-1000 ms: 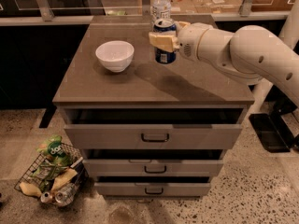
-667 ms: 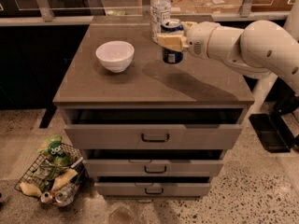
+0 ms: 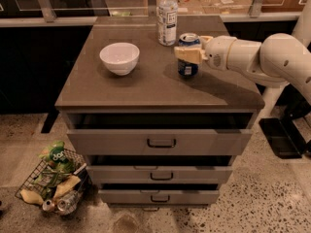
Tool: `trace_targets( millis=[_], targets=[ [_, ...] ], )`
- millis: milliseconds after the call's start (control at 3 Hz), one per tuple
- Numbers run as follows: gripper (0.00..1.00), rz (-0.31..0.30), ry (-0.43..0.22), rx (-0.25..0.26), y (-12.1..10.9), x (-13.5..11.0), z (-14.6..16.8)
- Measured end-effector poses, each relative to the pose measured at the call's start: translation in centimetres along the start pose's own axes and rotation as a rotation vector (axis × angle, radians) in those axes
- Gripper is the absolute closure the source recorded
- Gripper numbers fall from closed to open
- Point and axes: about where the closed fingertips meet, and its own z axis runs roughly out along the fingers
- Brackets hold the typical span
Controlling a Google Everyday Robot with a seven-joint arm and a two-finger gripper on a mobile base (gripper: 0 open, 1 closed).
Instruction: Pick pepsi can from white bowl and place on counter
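Pepsi can (image 3: 187,68) stood upright outside the white bowl (image 3: 119,57), at about three o'clock from it and well apart. It was on or just above the grey-brown bench (image 3: 146,89); contact could not be told. The gripper (image 3: 187,54), on a white arm (image 3: 272,59) extended from three o'clock, was clenched around the can's middle with beige fingers (image 3: 181,53). A clear water bottle (image 3: 167,16) stood near the can at eleven o'clock. A wire basket (image 3: 53,181) of litter sat on the floor at seven o'clock.

Clear bottle (image 3: 167,16) at back; wire basket (image 3: 51,183) w/ trash, floor left.
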Motion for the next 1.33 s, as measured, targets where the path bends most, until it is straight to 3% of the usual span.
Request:
trace_targets(
  millis=[333,1333],
  targets=[
    [0.84,0.004,0.000,-0.006,0.11,0.28,0.27],
    [0.14,0.004,-0.001,-0.019,0.64,0.20,0.90]
  ],
)
